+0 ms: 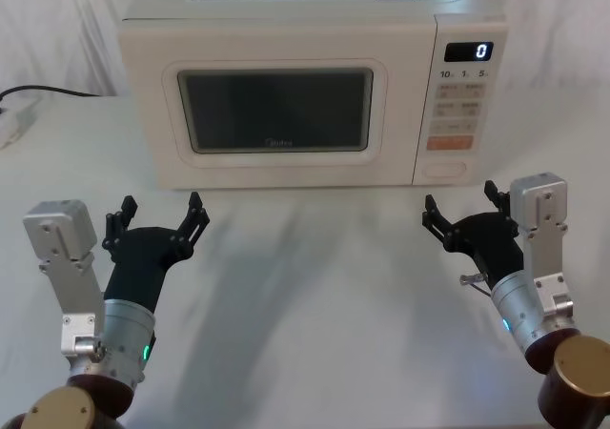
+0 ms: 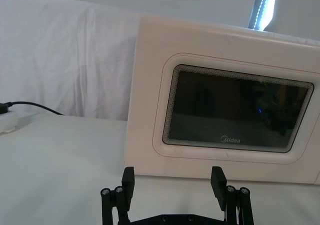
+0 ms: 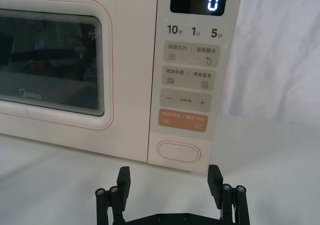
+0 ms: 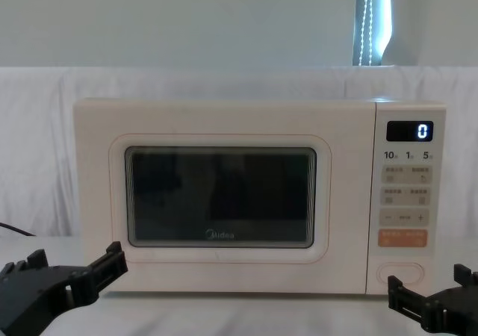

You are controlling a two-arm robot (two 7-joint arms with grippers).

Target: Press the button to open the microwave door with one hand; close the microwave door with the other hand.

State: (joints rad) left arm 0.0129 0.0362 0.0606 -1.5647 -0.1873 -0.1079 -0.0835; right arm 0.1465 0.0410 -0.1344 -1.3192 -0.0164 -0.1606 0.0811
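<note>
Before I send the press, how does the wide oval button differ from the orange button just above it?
The oval button is cream like the panel, marked off only by a raised outline, and unmarked; the orange button is a coloured rectangle carrying small white print. The oval button sits lowest on the control panel, the orange button directly above it. Both are wide, horizontal and untouched. The right hand, open, faces the oval button; the left hand, open, faces the closed microwave door.

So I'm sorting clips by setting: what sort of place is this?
Likely a staged test bench, not a home kitchen: a lone microwave on a white cloth-covered table, with a plain draped backdrop behind it.
</note>
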